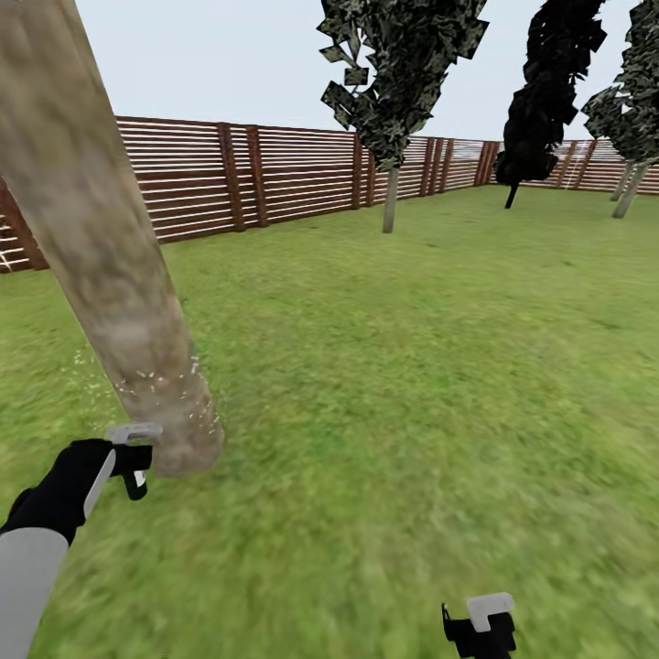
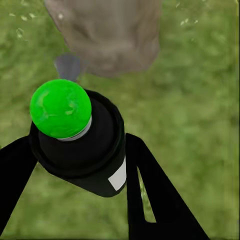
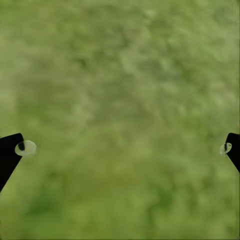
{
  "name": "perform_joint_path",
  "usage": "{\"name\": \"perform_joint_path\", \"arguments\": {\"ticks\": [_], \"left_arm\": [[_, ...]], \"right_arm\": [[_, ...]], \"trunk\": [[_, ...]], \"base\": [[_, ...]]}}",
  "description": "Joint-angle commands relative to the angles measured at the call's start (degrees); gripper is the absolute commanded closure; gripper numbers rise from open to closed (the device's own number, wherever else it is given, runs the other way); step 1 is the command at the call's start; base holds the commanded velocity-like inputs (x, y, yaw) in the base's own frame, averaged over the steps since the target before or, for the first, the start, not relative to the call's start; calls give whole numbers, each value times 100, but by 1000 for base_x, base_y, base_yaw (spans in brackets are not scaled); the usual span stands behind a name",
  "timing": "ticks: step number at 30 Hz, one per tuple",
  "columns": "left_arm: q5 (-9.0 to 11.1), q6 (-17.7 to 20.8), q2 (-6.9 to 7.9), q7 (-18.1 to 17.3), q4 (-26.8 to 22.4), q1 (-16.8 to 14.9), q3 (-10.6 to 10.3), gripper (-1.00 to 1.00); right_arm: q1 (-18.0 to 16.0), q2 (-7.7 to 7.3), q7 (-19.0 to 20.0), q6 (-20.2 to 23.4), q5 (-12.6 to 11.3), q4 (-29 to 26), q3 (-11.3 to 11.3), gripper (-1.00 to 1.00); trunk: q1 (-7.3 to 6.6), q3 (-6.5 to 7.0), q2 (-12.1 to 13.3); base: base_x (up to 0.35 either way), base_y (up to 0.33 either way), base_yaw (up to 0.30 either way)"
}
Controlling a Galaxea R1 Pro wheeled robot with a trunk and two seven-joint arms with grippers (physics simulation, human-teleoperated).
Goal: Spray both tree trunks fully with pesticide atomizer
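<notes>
My left gripper (image 1: 135,460) (image 2: 80,145) is shut on the pesticide atomizer (image 2: 75,135), a black bottle with a round green top. It is held low, close to the foot of the near tree trunk (image 1: 101,247) (image 2: 110,35), a thick mottled grey-beige cylinder. White pesticide specks (image 1: 197,371) (image 2: 185,21) dot the trunk's lower part and the grass beside it. A second tree (image 1: 392,197) with dark angular leaves stands far back by the fence. My right gripper (image 1: 478,627) (image 3: 120,145) is open over bare grass, nothing between its fingers.
Green lawn (image 1: 412,366) spreads to the right and ahead. A brown slatted fence (image 1: 275,174) rings the garden. A black column-shaped conifer (image 1: 549,91) and another leafy tree (image 1: 630,183) stand at the far right.
</notes>
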Motion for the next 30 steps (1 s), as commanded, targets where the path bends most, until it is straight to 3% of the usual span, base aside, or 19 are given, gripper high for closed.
{"name": "perform_joint_path", "arguments": {"ticks": [1, 2, 4, 6, 9, 10, 13, 14, 15, 16, 20, 24, 26, 28, 30], "left_arm": [[-84, -5, -195, 71, 0, -3, -8, 100], [-84, -6, -296, 139, 0, -4, -14, 100], [-86, -6, -332, 214, -6, -7, -21, 100], [-93, -1, -236, 225, -8, -4, 12, 100], [-91, 3, 89, 240, 13, -3, 22, 100], [-93, 3, 108, 287, 31, -3, 6, 100], [-82, -8, 59, 620, 134, -3, -8, 100], [-79, -16, -347, 729, 179, 5, -9, 100], [-84, -68, -477, 735, 180, 57, -7, 100], [-91, -180, -513, 738, 177, 138, -6, 100], [-96, -461, -473, 733, 215, 412, 26, 100], [-90, -539, -532, 736, 247, 553, -7, 100], [-95, -546, -423, 738, 265, 650, 35, 100], [-84, -591, -216, 746, 271, 750, 56, 100], [-71, -1002, -253, 756, 272, 769, 37, 100]], "right_arm": [[1, 0, 0, 0, 1, 0, -1, -100], [3, 0, 0, 0, 1, 0, -2, -100], [3, 0, 0, 0, 1, 0, 2, -100], [3, 0, 0, 0, 1, 0, 1, -100], [3, 0, 0, 0, 1, 0, 2, -100], [3, 0, 0, 0, 1, 0, 1, -100], [4, 0, 1, 0, 4, 0, 2, -100], [7, -7, 2, 0, 9, 0, -5, -100], [4, -8, 7, 0, 9, 0, -6, -100], [3, -9, 8, 0, 9, 1, -4, -100], [1, -1, 4, 0, 8, 0, -6, -100], [5, 0, -5, 0, 1, 0, -6, -100], [3, 0, -8, 0, 1, 0, -6, -100], [4, 0, -9, 0, 1, 0, -6, -100], [2, 0, -9, 0, 1, 0, -6, -100]], "trunk": [[0, 0, 0], [0, 0, 0], [0, 0, 0], [0, 0, 0], [0, 0, 0], [0, 0, 0], [0, 0, 0], [0, 0, 0], [0, 0, 0], [0, 0, 0], [0, 0, 0], [0, 0, 0], [0, 0, 0], [0, 0, 0], [0, 0, 0]], "base": [[18, -24, 277], [7, -10, 277], [2, -3, 278], [0, 0, 278], [0, 0, 233], [0, 0, 59], [28, -29, 18], [165, -212, 1], [169, -224, 0], [209, -204, 0], [254, -175, 0], [188, -106, 24], [16, -9, 218], [3, -2, 265], [16, -46, 231]]}}
